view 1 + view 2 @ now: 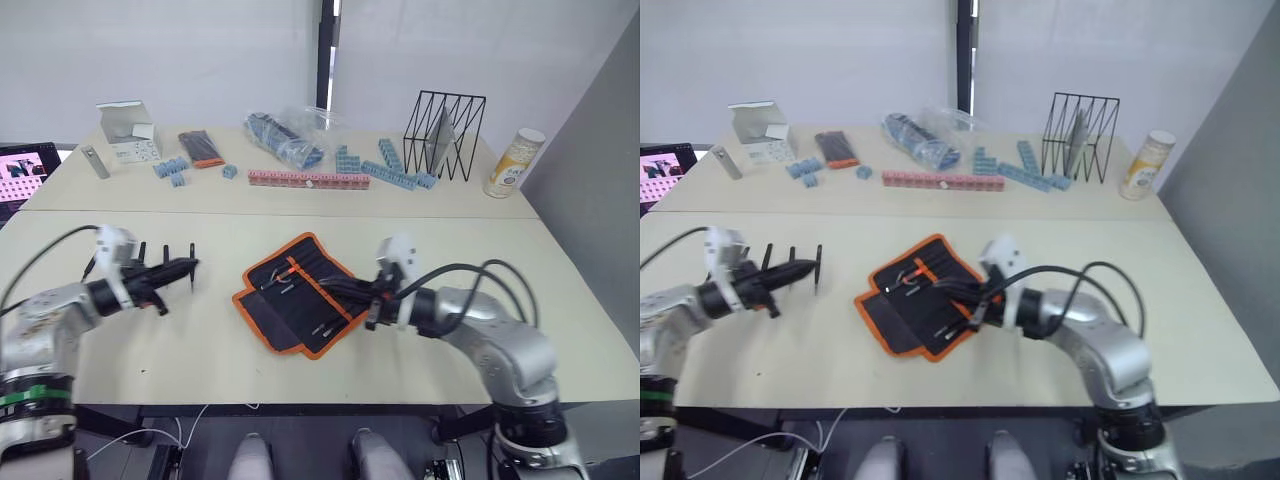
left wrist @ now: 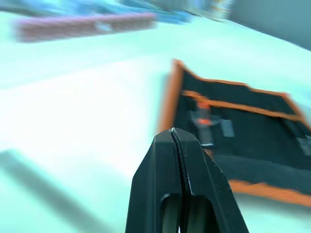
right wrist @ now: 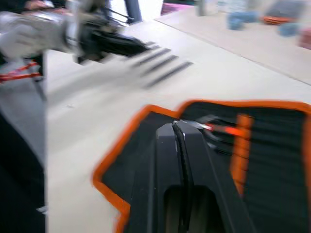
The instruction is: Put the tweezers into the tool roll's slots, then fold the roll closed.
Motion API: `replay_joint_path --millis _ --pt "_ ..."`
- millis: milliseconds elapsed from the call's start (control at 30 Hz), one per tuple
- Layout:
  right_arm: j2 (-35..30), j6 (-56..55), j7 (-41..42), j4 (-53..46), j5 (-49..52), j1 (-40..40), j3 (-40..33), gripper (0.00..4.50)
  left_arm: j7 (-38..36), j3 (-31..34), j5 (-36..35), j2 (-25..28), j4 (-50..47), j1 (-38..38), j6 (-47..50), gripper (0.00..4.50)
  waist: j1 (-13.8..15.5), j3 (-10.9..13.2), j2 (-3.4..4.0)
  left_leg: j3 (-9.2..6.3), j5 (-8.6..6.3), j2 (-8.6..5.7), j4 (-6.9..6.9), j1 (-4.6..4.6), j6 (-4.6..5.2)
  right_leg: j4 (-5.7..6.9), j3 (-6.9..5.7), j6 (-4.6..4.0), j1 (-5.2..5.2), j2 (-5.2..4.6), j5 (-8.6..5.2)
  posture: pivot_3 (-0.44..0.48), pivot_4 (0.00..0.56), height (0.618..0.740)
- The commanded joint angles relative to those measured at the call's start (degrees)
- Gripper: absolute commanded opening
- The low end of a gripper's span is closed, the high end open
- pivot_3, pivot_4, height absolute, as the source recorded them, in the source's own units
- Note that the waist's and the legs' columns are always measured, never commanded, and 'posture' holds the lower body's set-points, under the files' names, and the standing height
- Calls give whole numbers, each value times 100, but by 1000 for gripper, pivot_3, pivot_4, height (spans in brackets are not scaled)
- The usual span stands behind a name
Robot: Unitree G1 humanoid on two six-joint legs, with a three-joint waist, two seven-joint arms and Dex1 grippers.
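Observation:
The tool roll (image 1: 298,296) lies open at the middle of the near table, black with orange edging and an orange strip. A few slim pieces sit in its slots (image 1: 290,285). Five black tweezers (image 1: 165,251) lie side by side on the table left of the roll. My left gripper (image 1: 190,265) is shut just above them, pointing toward the roll, with nothing showing between its fingers (image 2: 172,145). My right gripper (image 1: 335,288) is shut and hovers low over the roll's right half. From the right wrist, its tips (image 3: 176,125) sit over the roll's inner face.
The far table holds a black wire rack (image 1: 445,135), a yellow canister (image 1: 513,162), blue blocks (image 1: 400,170), a pink block strip (image 1: 308,179), a plastic bag (image 1: 285,140), a small black pack with an orange end (image 1: 200,148) and a white box (image 1: 128,130). A screen (image 1: 25,175) stands at far left.

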Motion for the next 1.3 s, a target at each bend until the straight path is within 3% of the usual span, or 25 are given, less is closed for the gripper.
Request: replay_joint_path --millis 33,167,333,400,433,600,833,1033,1300 --pt "-368 -488 -212 -33 -61 455 -977 1499 385 910 243 423 362 643 -490 549 -4 1 -2 5 0 0 -10 0 0 -7 1 0 -2 -3 0 0 150 663" --pt "-729 -1337 -143 493 -274 1299 -1854 2866 519 1808 353 731 1064 1680 -1021 1799 3 2 -5 10 -5 0 -34 3 -1 -13 -2 -3 -9 -6 -4 0 150 663" --pt "-825 -2297 102 1235 -428 2370 -2427 4485 475 2506 311 862 1816 2406 -1532 3417 57 3 -8 14 -13 0 -35 19 -5 -13 -3 -18 -1 -13 -23 0 150 663" --pt "-818 -2602 142 1528 -433 2668 -2624 4500 480 2640 313 871 1996 2562 -1699 4104 61 5 -11 17 -15 0 -29 21 -10 -13 -2 -21 -2 -18 -25 0 150 663" --pt "-787 -2756 125 1683 -408 2761 -2748 4500 492 2689 292 857 2041 2614 -1755 4481 58 6 -13 21 -47 0 -24 22 -61 -13 -2 -22 -3 -22 -26 0 150 663" --pt "-675 -3154 57 1867 -279 2941 -2919 4500 559 2843 163 738 1947 2789 -1740 4481 12 13 -29 30 -53 -1 -19 56 -71 -17 3 -24 -5 -30 -27 0 150 663" --pt "-707 -2765 -109 1407 -66 2721 -2562 4500 838 2687 94 742 1860 2477 -1424 4481 -4 13 -31 33 -53 -1 -19 65 -71 -16 7 -24 -1 -30 -27 0 150 663" --pt "-1133 -1460 -204 148 770 1815 -1837 4500 1401 1918 459 918 2283 1039 -1241 4481 29 17 -25 33 -51 -1 -19 54 -69 -9 6 -23 7 -25 -26 0 150 663" --pt "-1379 -343 -11 -499 1521 112 -370 4500 1759 547 1401 1060 4196 -1349 -1567 4481 24 13 -55 24 -17 -1 -21 20 -16 -7 2 -17 0 -14 -21 0 150 663"
